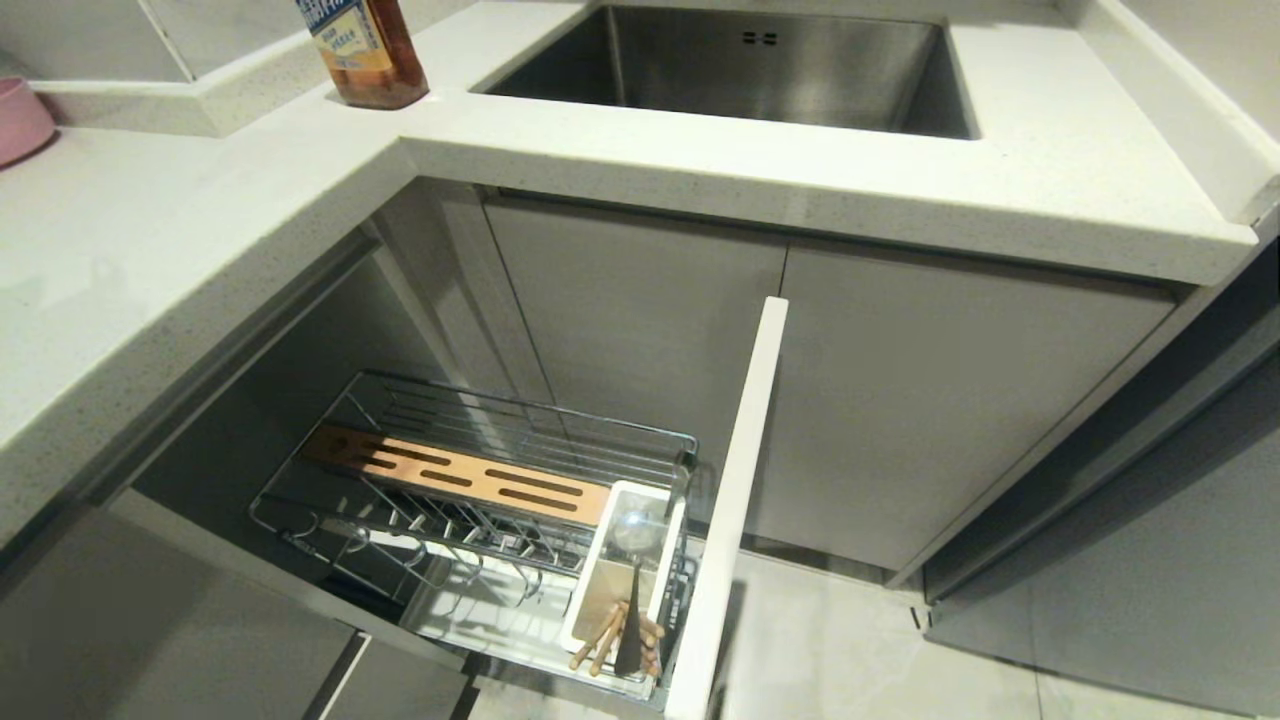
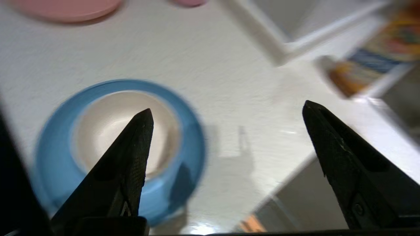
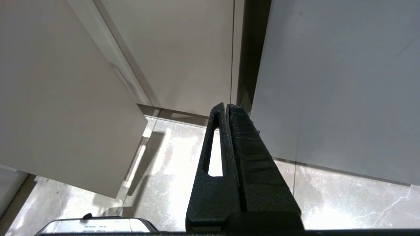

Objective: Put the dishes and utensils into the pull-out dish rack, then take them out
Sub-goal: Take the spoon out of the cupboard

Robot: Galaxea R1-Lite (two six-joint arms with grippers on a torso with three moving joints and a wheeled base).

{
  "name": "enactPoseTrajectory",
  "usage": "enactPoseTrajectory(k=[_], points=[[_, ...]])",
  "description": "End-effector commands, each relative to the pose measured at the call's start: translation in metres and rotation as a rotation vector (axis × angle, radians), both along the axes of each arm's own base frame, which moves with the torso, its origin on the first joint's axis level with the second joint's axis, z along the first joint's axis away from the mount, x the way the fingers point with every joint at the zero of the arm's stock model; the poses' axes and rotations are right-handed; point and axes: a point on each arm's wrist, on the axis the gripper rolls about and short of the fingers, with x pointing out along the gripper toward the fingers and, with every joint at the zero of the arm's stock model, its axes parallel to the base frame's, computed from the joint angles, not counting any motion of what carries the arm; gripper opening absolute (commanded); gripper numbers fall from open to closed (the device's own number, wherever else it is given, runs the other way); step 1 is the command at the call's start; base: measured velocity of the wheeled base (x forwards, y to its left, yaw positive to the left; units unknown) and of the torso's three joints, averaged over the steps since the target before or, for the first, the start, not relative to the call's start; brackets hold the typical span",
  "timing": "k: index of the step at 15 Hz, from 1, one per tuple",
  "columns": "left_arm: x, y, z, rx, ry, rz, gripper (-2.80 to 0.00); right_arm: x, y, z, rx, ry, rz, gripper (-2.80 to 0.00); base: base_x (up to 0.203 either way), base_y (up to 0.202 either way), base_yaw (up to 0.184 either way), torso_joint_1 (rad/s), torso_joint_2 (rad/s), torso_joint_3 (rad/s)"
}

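The pull-out dish rack (image 1: 470,480) stood extended at the frame's lower centre, its white holder (image 1: 625,575) containing the chopsticks (image 1: 610,640) and apparently the spoon (image 1: 632,535). The bowl (image 2: 124,131) sat on the blue plate (image 2: 59,147) on the counter (image 2: 229,82), unracked. The left tool (image 2: 226,113) hovered above, spread and empty, near the counter edge. The right tool (image 3: 226,108) hung pressed together.

1. White speckled table (image 1: 150,250) fills the head view's upper half; an amber bottle (image 1: 365,50) stands at upper left, a pink dish (image 1: 18,118) at the left edge.
2. In the left wrist view, a blue plate (image 2: 55,164) lies on it, carrying a cream bowl (image 2: 108,127).
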Motion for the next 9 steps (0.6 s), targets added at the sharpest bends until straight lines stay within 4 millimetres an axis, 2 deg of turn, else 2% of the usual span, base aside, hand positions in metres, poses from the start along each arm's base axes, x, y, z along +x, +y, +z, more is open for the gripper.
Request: enactPoseTrajectory(k=[1,3,5,6,9], points=[[-0.027,-0.011,0.001,0.003,-0.077,-0.095,0.00,0.000,0.000,0.000,0.000,0.000,0.000,-2.80,0.000,0.000,0.000,0.000,0.00,0.000],[-0.037,-0.016,-0.002,-0.032,-0.107,-0.261,0.00,0.000,0.000,0.000,0.000,0.000,0.000,-2.80,0.000,0.000,0.000,0.000,0.00,0.000],[-0.037,-0.019,-0.013,-0.056,-0.079,-0.399,0.00,0.000,0.000,0.000,0.000,0.000,0.000,-2.80,0.000,0.000,0.000,0.000,0.00,0.000],[-0.032,-0.020,-0.021,-0.063,-0.048,-0.426,-2.80,0.000,0.000,0.000,0.000,0.000,0.000,-2.80,0.000,0.000,0.000,0.000,0.00,0.000],[-0.016,-0.025,-0.022,-0.067,-0.015,-0.457,-2.80,0.000,0.000,0.000,0.000,0.000,0.000,-2.80,0.000,0.000,0.000,0.000,0.00,0.000]])
